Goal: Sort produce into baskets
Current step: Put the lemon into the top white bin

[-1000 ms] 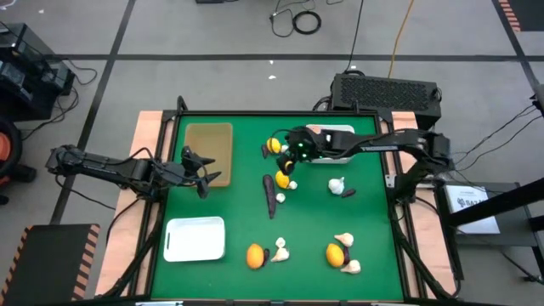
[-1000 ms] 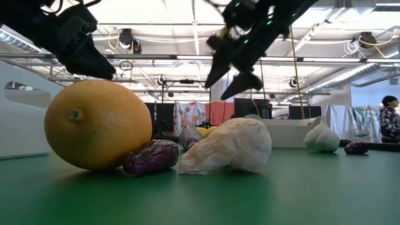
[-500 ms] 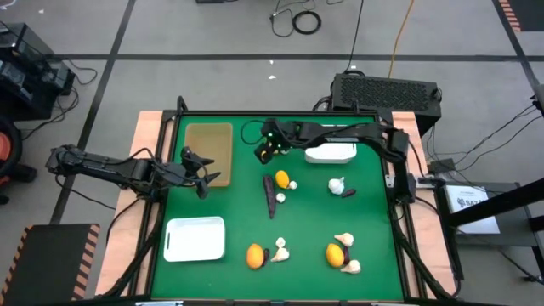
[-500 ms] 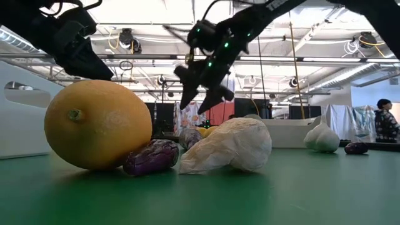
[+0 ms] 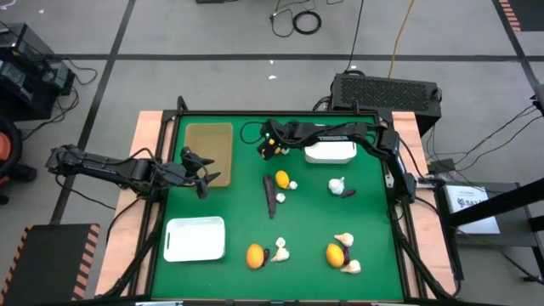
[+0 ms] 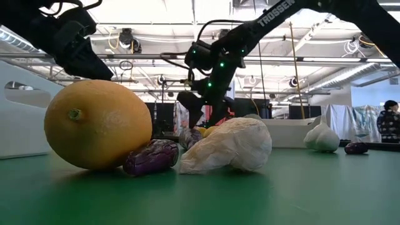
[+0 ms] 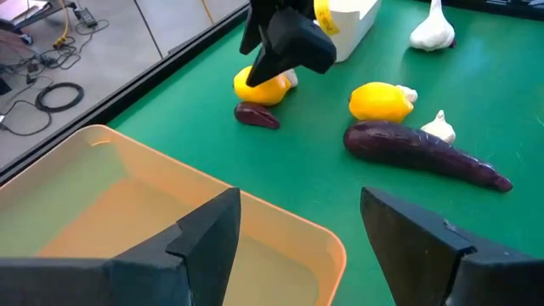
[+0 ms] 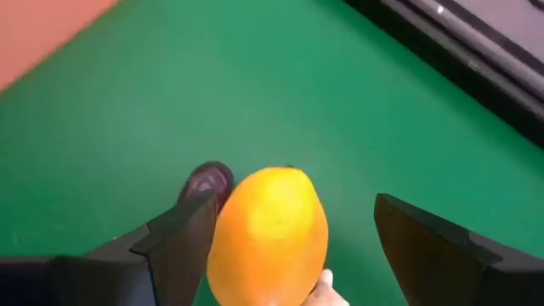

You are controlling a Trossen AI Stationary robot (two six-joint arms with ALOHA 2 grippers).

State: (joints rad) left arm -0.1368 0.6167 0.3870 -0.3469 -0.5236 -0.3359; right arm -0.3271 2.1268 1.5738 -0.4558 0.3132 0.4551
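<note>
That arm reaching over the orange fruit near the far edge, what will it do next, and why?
Probably lower and close. The right pincer is open, its fingers either side of the round orange citrus fruit, which still lies on the green table beside a small dark purple piece.

You have a green table (image 5: 221, 204) with a black frame. On its far left lies the tan tray (image 5: 208, 151), and on the near left the white tray (image 5: 195, 238). A second white tray (image 5: 331, 152) stands at the far right. In the middle you see the long purple eggplant (image 5: 270, 195), with a yellow citrus (image 5: 282, 178) and a small white bulb (image 5: 293, 184) just beside it. To the right lies a garlic bulb (image 5: 337, 184) touching a dark piece (image 5: 348, 192). Near the front edge you find an orange citrus (image 5: 254, 255) with a bulb (image 5: 280, 251) beside it, and further right another citrus (image 5: 335, 253) with two bulbs (image 5: 344, 240) on its right.
</note>
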